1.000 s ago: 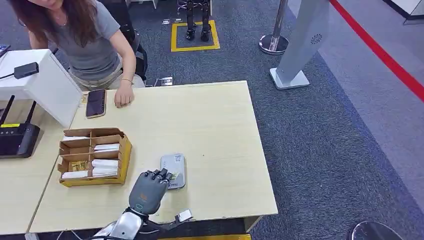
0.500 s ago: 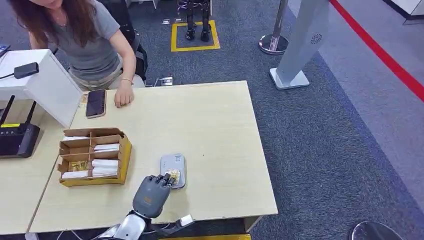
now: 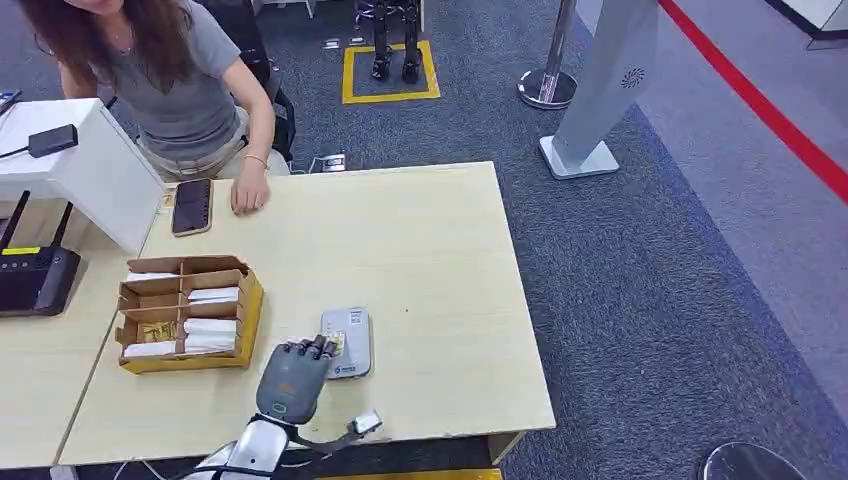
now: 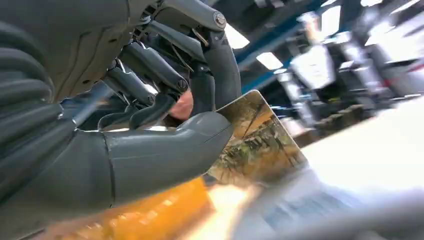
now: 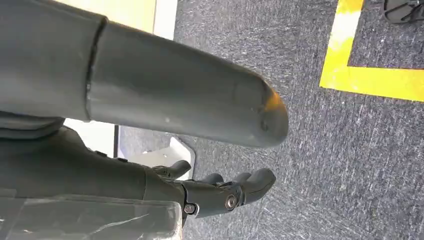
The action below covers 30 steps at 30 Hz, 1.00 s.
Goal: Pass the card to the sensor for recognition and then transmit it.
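So the card (image 4: 257, 142) is a small glossy one with a gold and green printed picture on it, tilted at an angle, pinched between the left hand's (image 3: 293, 376) thumb and fingers. It sits right over the near end of the sensor (image 3: 347, 341), a flat grey rounded pad lying on the table, lower middle of the frame in the head view.

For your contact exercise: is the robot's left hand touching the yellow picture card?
Touching. The left wrist view shows the left hand pinching the yellow picture card between thick grey thumb and darker fingers.
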Available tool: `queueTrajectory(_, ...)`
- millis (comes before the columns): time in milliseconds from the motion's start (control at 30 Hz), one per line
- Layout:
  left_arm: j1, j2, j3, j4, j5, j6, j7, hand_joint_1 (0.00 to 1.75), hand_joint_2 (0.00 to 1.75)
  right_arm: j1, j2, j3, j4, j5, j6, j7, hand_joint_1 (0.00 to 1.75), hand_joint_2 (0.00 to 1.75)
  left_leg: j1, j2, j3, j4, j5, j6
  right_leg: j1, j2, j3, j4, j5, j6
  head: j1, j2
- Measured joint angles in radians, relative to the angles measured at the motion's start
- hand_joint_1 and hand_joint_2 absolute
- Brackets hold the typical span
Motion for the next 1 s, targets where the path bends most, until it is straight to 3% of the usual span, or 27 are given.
queueTrajectory(67, -0.030, 0.040, -0.011, -0.041, 0.000, -0.014, 0.087, 1.75, 1.75, 0.000, 0.000, 0.001, 0.000, 0.000, -0.001, -0.003, 0.00, 0.00, 0.000, 0.000, 0.000, 0.000, 0.001, -0.001, 0.000, 0.000, 0.000, 0.000, 0.000, 0.000, 0.000, 0.000)
queueTrajectory(167, -0.087, 0.115, -0.019, -0.125, 0.000, -0.038, 0.144, 1.75, 1.75, 0.000, 0.000, 0.001, 0.000, 0.001, -0.001, -0.003, 0.00, 0.00, 0.001, 0.000, 0.000, 0.000, 0.002, -0.001, 0.001, 0.000, 0.000, 0.001, 0.000, 0.000, 0.000, 0.000)
queueTrajectory(233, -0.120, 0.175, -0.019, -0.197, 0.000, -0.040, 0.146, 1.75, 1.75, 0.000, 0.000, 0.002, 0.000, 0.002, -0.001, -0.003, 0.00, 0.00, 0.001, 0.000, 0.000, 0.000, 0.002, -0.001, 0.001, 0.000, 0.000, 0.001, 0.000, 0.000, 0.000, 0.000)
queueTrajectory(300, -0.116, 0.218, 0.002, -0.281, 0.000, -0.001, 0.147, 1.75, 1.75, 0.001, 0.000, 0.002, 0.000, 0.002, -0.001, -0.003, 0.00, 0.00, 0.001, 0.001, 0.000, 0.000, 0.001, -0.002, 0.001, 0.002, 0.000, 0.002, 0.000, 0.000, 0.000, 0.000)
queueTrajectory(367, -0.091, 0.233, 0.059, -0.356, 0.000, 0.065, 0.141, 1.75, 1.75, 0.003, 0.000, 0.002, 0.000, 0.002, -0.001, -0.003, 0.00, 0.00, 0.000, 0.000, 0.000, 0.000, 0.001, -0.001, 0.000, 0.001, 0.000, 0.001, 0.000, 0.000, 0.000, 0.000)
queueTrajectory(433, -0.069, 0.233, 0.105, -0.406, 0.000, 0.090, 0.117, 1.75, 1.75, 0.001, 0.000, 0.002, 0.000, 0.002, 0.000, -0.003, 0.00, 0.00, 0.000, -0.001, -0.001, 0.000, 0.001, -0.001, 0.000, 0.000, 0.000, 0.001, 0.000, 0.000, 0.001, 0.000)
queueTrajectory(467, -0.048, 0.232, 0.133, -0.435, 0.005, 0.103, 0.068, 1.75, 1.75, 0.001, 0.000, 0.002, 0.000, 0.002, -0.001, -0.003, 0.00, 0.00, 0.000, 0.000, -0.001, 0.000, 0.001, -0.001, 0.000, 0.000, 0.000, 0.000, 0.000, 0.000, 0.001, 0.000)
queueTrajectory(533, 0.026, 0.161, 0.234, -0.485, 0.080, 0.145, -0.145, 1.75, 1.75, 0.003, 0.001, 0.002, 0.000, 0.000, -0.001, -0.002, 0.00, 0.00, -0.002, 0.001, 0.000, 0.000, 0.000, 0.000, -0.001, 0.002, 0.000, 0.000, 0.000, 0.000, -0.003, 0.000)
queueTrajectory(567, 0.073, 0.080, 0.326, -0.511, 0.192, 0.142, -0.327, 1.75, 1.75, 0.004, 0.001, 0.002, 0.000, 0.000, -0.001, 0.002, 0.00, 0.00, -0.002, 0.001, -0.001, 0.000, 0.000, 0.001, -0.001, 0.001, 0.000, 0.000, -0.001, 0.002, -0.005, 0.000)
queueTrajectory(633, 0.128, -0.070, 0.520, -0.552, 0.501, 0.054, -0.633, 1.75, 1.75, 0.002, 0.002, 0.002, 0.001, 0.000, -0.002, 0.006, 0.00, 0.00, -0.001, 0.002, -0.002, 0.000, 0.000, 0.002, -0.001, 0.002, 0.000, -0.001, 0.001, 0.004, 0.008, 0.000)
queueTrajectory(667, 0.136, -0.115, 0.627, -0.561, 0.666, -0.025, -0.715, 1.75, 1.75, 0.001, 0.002, 0.002, 0.001, 0.000, -0.002, 0.007, 0.00, 0.00, -0.001, 0.006, -0.001, 0.000, 0.000, 0.002, -0.001, 0.006, 0.000, -0.002, 0.002, 0.004, 0.009, 0.000)
queueTrajectory(700, 0.140, -0.160, 0.729, -0.564, 0.794, -0.087, -0.756, 1.75, 1.75, 0.002, 0.003, 0.002, 0.001, 0.000, -0.002, 0.008, 0.00, 0.00, -0.002, 0.008, 0.000, 0.000, -0.001, 0.002, -0.001, 0.007, 0.000, -0.002, 0.002, 0.004, 0.007, 0.000)
queueTrajectory(767, 0.155, -0.228, 0.866, -0.568, 0.896, -0.128, -0.792, 1.75, 1.75, 0.005, 0.004, 0.002, 0.001, 0.000, -0.001, 0.010, 0.00, 0.00, -0.001, 0.008, 0.001, 0.000, -0.001, 0.002, -0.001, 0.007, 0.000, -0.002, 0.002, 0.004, 0.002, 0.000)
queueTrajectory(867, 0.174, -0.307, 0.991, -0.575, 0.888, -0.177, -0.804, 1.75, 1.75, 0.003, 0.005, 0.002, 0.001, 0.000, 0.000, 0.011, 0.00, 0.00, 0.000, 0.003, -0.001, 0.000, 0.001, 0.002, 0.000, 0.003, 0.000, -0.001, 0.002, 0.004, 0.002, 0.000)
queueTrajectory(1000, 0.178, -0.353, 1.140, -0.562, 1.122, -0.285, -0.791, 1.75, 1.75, 0.000, 0.005, 0.002, 0.001, 0.008, 0.002, 0.006, 0.00, 0.00, 0.000, 0.004, 0.000, 0.000, 0.001, 0.002, 0.000, 0.004, 0.000, -0.001, 0.002, 0.004, 0.003, 0.000)
